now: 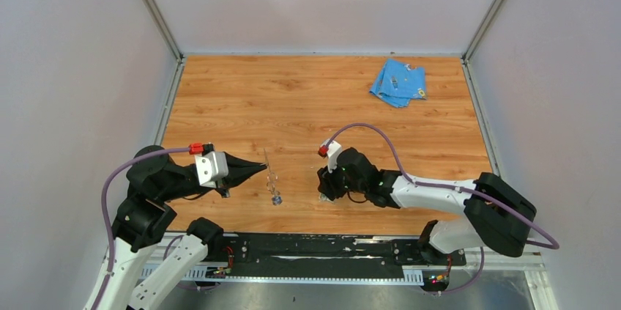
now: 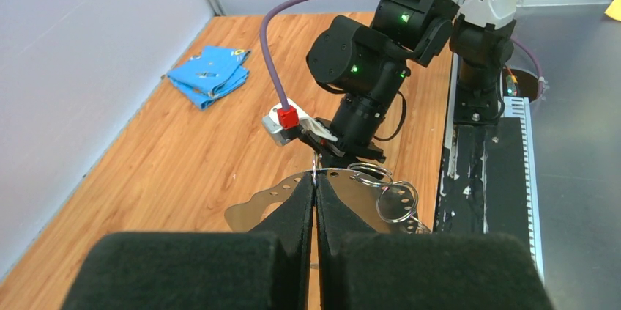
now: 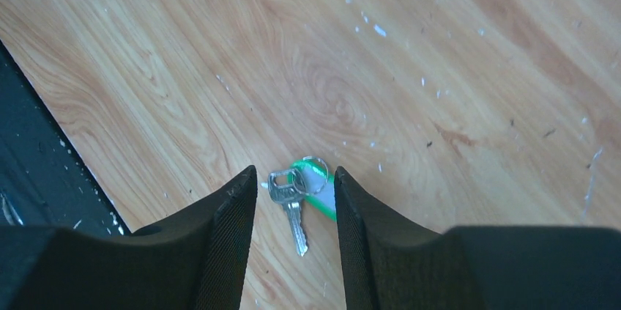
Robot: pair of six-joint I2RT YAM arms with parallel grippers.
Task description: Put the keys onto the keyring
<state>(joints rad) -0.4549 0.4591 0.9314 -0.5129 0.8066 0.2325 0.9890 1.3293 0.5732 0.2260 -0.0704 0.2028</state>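
Progress looked slim. The left gripper (image 2: 316,185) was clamped shut on the keyring (image 2: 351,176), holding it up over the tabletop (image 1: 220,105) near the middle of the front edge. The green key (image 3: 295,211) lay flat on the wood close to that same edge, off the keyring. The right gripper (image 3: 294,171) hung over it, jaws apart on either side and touching nothing. What may be the blue key (image 1: 276,198) hung just under the keyring, too small to tell whether it was threaded on. By my judgement the green key, at least, was left to lift and thread.
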